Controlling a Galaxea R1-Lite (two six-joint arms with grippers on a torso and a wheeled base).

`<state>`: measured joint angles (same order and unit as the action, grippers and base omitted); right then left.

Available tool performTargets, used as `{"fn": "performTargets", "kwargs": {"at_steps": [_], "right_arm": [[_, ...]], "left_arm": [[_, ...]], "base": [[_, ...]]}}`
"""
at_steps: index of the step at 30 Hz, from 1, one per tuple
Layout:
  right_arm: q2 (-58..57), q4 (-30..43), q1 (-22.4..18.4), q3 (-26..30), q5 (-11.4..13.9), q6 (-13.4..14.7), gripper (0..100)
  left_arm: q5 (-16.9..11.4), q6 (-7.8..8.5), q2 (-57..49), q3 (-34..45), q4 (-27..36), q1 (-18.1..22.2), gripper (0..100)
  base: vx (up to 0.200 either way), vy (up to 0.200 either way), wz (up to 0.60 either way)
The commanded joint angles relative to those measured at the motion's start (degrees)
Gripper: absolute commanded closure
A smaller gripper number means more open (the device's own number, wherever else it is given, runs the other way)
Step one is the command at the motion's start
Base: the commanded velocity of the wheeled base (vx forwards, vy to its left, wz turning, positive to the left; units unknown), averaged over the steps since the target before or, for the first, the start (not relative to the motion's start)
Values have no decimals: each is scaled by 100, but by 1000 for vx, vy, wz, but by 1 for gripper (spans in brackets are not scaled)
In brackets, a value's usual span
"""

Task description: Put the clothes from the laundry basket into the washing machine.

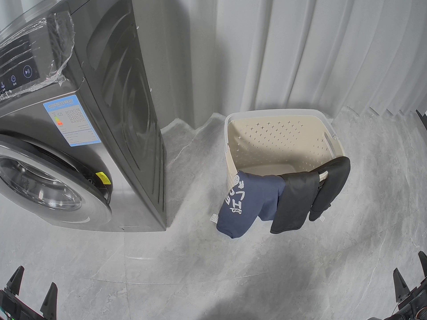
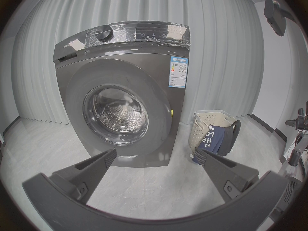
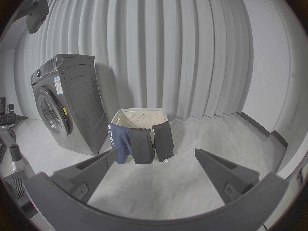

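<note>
A cream laundry basket (image 1: 284, 134) stands on the floor right of the grey washing machine (image 1: 111, 112). Over its front rim hang a navy garment with white print (image 1: 247, 201), a dark grey garment (image 1: 296, 198) and a black garment (image 1: 331, 185). The machine's round door (image 2: 117, 114) is closed. My left gripper (image 1: 32, 287) sits low at the near left, open and empty, facing the machine door. My right gripper (image 1: 411, 274) is low at the near right, open and empty, facing the basket (image 3: 141, 117) and its clothes (image 3: 141, 143).
White curtains (image 1: 289, 45) hang behind the basket and machine. Grey marble-look floor (image 1: 200, 254) lies open between the grippers, the basket and the machine. My own other arm and head camera show at the side of each wrist view.
</note>
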<state>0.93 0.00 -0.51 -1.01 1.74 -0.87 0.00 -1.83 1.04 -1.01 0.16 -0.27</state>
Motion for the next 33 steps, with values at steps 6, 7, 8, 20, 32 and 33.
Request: {"fn": "performTargets", "kwargs": {"at_steps": [6, 7, 8, 20, 32, 33], "right_arm": [[-93, 0, -2, 92, 1, -1, 0], [-93, 0, -2, 92, 1, -1, 0], [-93, 0, -2, 92, 1, -1, 0], [-93, 0, -2, 92, 1, -1, 0], [-93, 0, -2, 92, 1, -1, 0], [-93, 0, -2, 92, 1, -1, 0]], "left_arm": [[0, -11, -68, 84, 2, 0, 0], [0, -11, -68, 84, -7, 0, 0], [0, -11, -68, 84, 2, 0, 0], [0, -2, -68, 84, 2, 0, 0], [0, -2, -68, 84, 2, 0, 0], [0, -2, -68, 84, 2, 0, 0]], "base": [[0, 200, 0], [0, 200, 0], [0, 200, 0], [0, 200, 0], [0, 200, 0], [0, 200, 0]]}}
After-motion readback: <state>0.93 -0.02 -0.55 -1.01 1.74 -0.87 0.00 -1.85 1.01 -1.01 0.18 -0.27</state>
